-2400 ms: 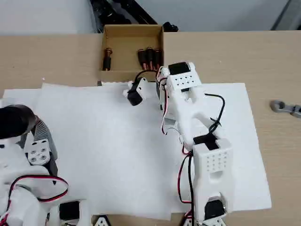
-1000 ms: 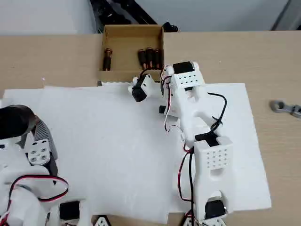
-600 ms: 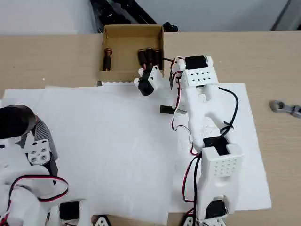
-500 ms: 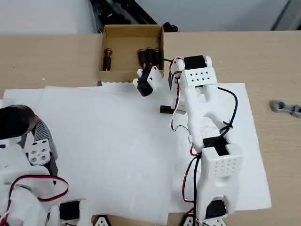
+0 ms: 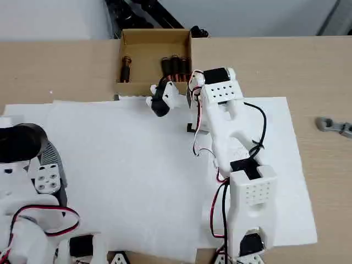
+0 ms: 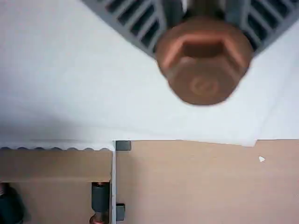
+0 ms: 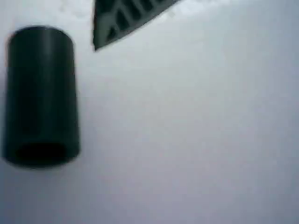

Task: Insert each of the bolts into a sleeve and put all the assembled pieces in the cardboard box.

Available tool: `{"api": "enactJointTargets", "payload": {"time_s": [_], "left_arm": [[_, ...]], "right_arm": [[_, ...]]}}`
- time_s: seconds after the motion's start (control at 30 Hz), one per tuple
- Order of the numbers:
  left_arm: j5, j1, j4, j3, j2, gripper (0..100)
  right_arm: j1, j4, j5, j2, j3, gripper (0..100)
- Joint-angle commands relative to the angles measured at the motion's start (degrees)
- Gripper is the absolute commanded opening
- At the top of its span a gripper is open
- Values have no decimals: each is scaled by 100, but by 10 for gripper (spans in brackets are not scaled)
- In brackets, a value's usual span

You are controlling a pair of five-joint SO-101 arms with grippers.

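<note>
My left gripper is shut on a copper bolt, whose hex head faces the camera above the white paper. The left arm sits at the near left corner. A black sleeve lies on the paper just beside a grey fingertip of my right gripper, not between the fingers. The high view has the sleeve half tucked under the right arm, which stretches toward the cardboard box. The box holds one assembled piece at its left and a group at its right.
A large white paper sheet covers the table in front of the box. A metal tool lies on the bare wood at the far right. Dark equipment sits behind the box. The box wall and two pieces appear past the paper's edge.
The right arm swung right toward the box, then came back left. The black sleeve came into view on the paper beside it. The left arm barely moved.
</note>
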Motion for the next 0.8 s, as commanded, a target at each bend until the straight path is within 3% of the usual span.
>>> {"api": "enactJointTargets", "payload": {"time_s": [0.0,0.63,0.77], "left_arm": [[-44,-18,-79,-22,18,6],[-35,-18,-79,-22,18,6],[-35,-18,-88,-22,26,6]], "right_arm": [[-13,-75,44,84,-105,296],[-110,-558,18,1156,-105,295],[-110,-549,18,1156,-105,204]]}}
